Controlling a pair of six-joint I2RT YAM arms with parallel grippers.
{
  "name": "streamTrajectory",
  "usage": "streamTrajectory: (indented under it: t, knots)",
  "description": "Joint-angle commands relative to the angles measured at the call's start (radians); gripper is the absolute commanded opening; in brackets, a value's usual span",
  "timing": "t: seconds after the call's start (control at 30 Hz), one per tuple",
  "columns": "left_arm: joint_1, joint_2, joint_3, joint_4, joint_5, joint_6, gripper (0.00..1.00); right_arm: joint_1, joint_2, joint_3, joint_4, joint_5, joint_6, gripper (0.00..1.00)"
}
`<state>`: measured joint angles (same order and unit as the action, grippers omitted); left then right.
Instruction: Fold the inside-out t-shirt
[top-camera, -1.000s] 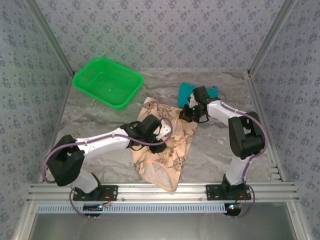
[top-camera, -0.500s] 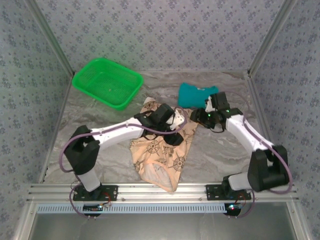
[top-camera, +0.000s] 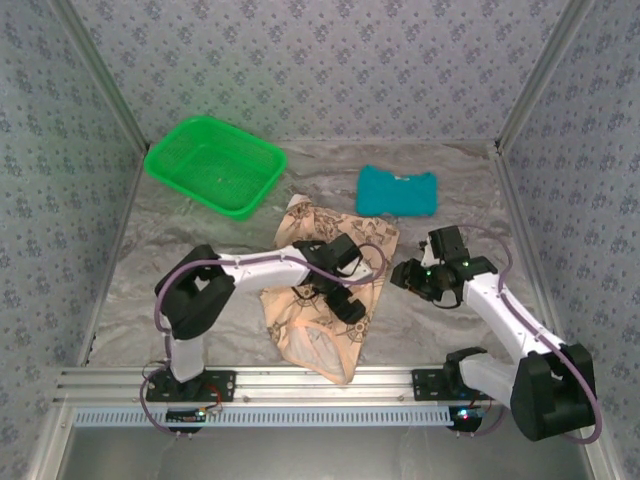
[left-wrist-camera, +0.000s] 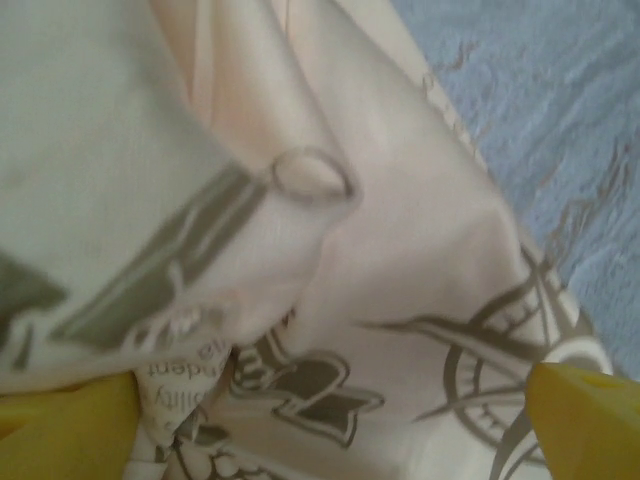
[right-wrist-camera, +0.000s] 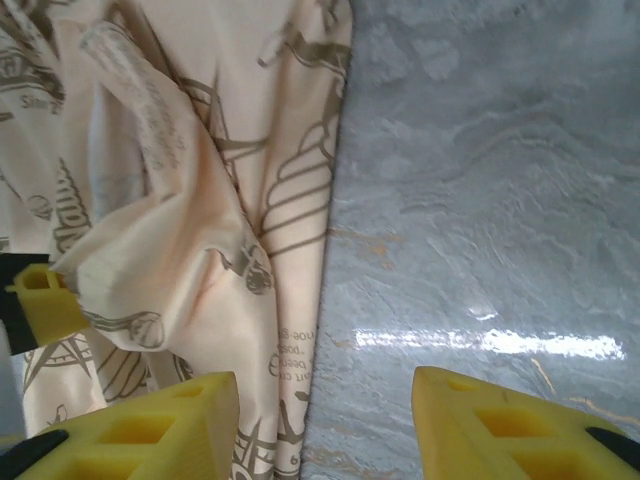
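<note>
- Two tools are at work near the middle of the top view, my left tool (top-camera: 348, 306) over the cloth and my right tool (top-camera: 402, 276) just off its right edge.
- Lying crumpled in a long strip on the marbled grey surface (top-camera: 440, 320) is the inside-out t-shirt (top-camera: 290, 305). It runs from centre frame down toward the near rail.
- The shirt is peach-beige with dark brown compass prints, and a paler cream patch shows at its lower end.
- My left tool (left-wrist-camera: 320, 430) is spread wide in its wrist view. One yellow finger (left-wrist-camera: 60, 420) sits at the lower left corner and the other at the lower right. Folded cloth lies under and between them, and I cannot tell whether they touch it.
- My right tool (right-wrist-camera: 325, 425) stands parted, gripping nothing. Its left finger (right-wrist-camera: 160, 420) is over the shirt's printed edge and the other is over bare surface.
- A teal folded garment (top-camera: 397, 190) lies flat in the upper centre-right, apart from the shirt.
- A green mesh basket (top-camera: 215, 165) sits at the upper left.
</note>
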<state>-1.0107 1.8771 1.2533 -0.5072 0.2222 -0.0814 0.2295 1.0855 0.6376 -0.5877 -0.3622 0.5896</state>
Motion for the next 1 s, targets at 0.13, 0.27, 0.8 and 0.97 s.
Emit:
streamTrajectory:
  t: [0.13, 0.27, 0.8, 0.97]
  knots:
    - [-0.006, 0.163, 0.173, -0.110, -0.211, -0.090, 1.00, -0.009, -0.024, -0.020, 0.008, 0.018, 0.024, 0.51]
    - [-0.002, 0.205, 0.174, -0.102, -0.233, -0.137, 0.98, -0.010, -0.020, -0.018, 0.005, -0.003, 0.007, 0.50]
    - [0.105, -0.072, 0.189, -0.088, 0.114, 0.140, 0.95, -0.081, 0.023, 0.037, -0.079, 0.066, 0.031, 0.50]
    - [-0.031, -0.108, 0.053, -0.165, 0.116, 0.352, 0.92, -0.106, 0.000, 0.051, -0.080, 0.007, 0.032, 0.50]
